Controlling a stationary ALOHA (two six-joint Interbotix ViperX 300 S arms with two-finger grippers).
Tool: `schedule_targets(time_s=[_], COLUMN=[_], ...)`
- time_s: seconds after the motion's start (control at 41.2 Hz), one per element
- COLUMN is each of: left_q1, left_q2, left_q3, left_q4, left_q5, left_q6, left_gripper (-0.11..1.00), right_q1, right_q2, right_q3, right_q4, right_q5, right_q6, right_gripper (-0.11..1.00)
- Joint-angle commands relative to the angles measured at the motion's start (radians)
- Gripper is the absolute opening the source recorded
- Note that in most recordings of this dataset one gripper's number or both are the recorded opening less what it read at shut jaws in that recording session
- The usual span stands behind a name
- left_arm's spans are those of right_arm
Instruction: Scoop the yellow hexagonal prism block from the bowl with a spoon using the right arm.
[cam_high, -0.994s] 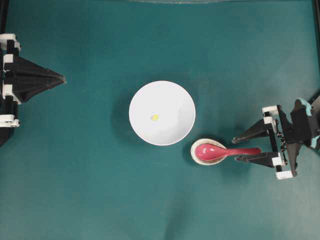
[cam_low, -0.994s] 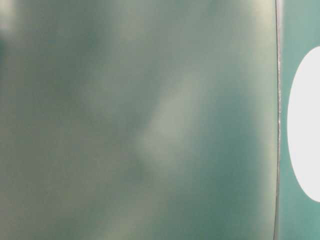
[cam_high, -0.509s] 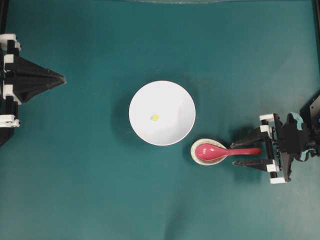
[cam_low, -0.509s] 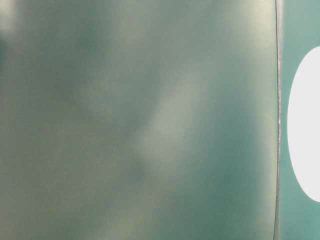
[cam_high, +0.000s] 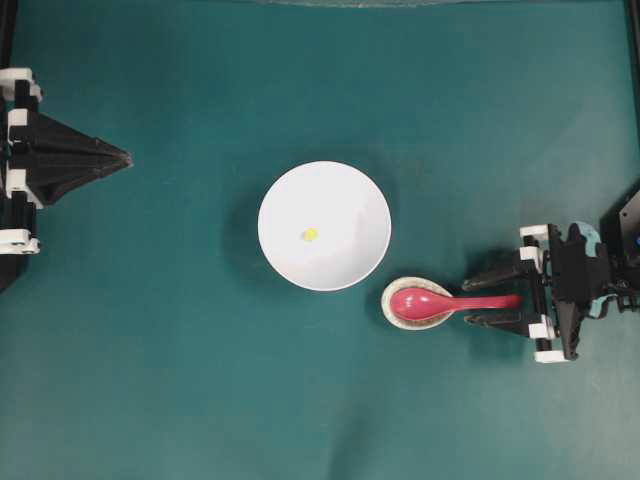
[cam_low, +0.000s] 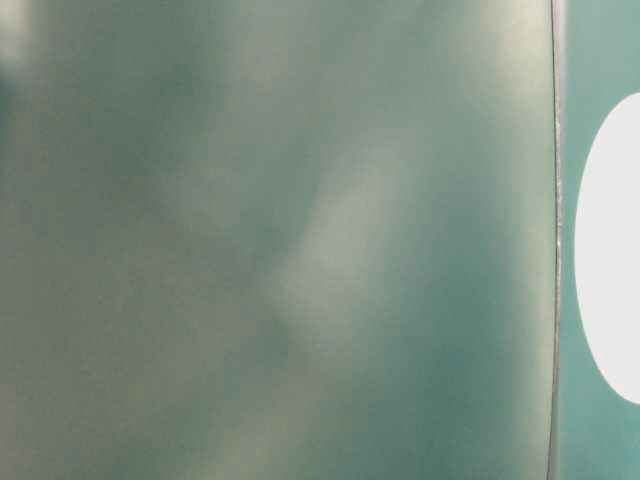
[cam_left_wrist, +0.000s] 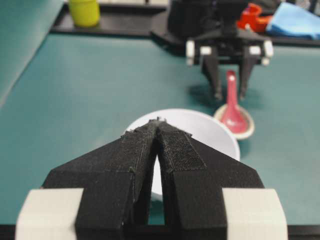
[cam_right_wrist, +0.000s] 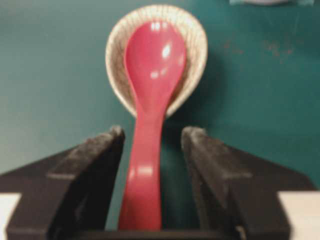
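The red spoon is being straddled by the right end effector, its jaws standing apart on either side of the handle with nothing yet clamped. The spoon's scoop is being cradled in a speckled spoon rest just beside the white bowl, where the yellow hexagonal prism block is lying near the middle. The spoon is judged glossy, stiff and likely slippery, best taken mid-handle; the block, tiny and light, may skid along the bowl's smooth wall. Well apart from the bowl, the left end effector is being kept with jaws together. A plain teal worktop is being used throughout.
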Motion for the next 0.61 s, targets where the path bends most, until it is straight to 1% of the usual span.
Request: schedule_targets(time_s=[0.0, 0.582], left_q1=[0.003, 0.003], left_q2=[0.009, 0.011], left_q3=[-0.023, -0.023], left_q4=[0.002, 0.002], left_q5=[-0.003, -0.003], left_q6=[0.0, 0.0], left_gripper=[0.03, 0.03], right_q1=[0.005, 0.003], right_q2=[-0.012, -0.012], right_q3=[-0.005, -0.014], right_q4=[0.003, 0.003], right_q5=[0.002, -0.017], right_q6=[0.0, 0.0], right_gripper=[0.56, 0.55])
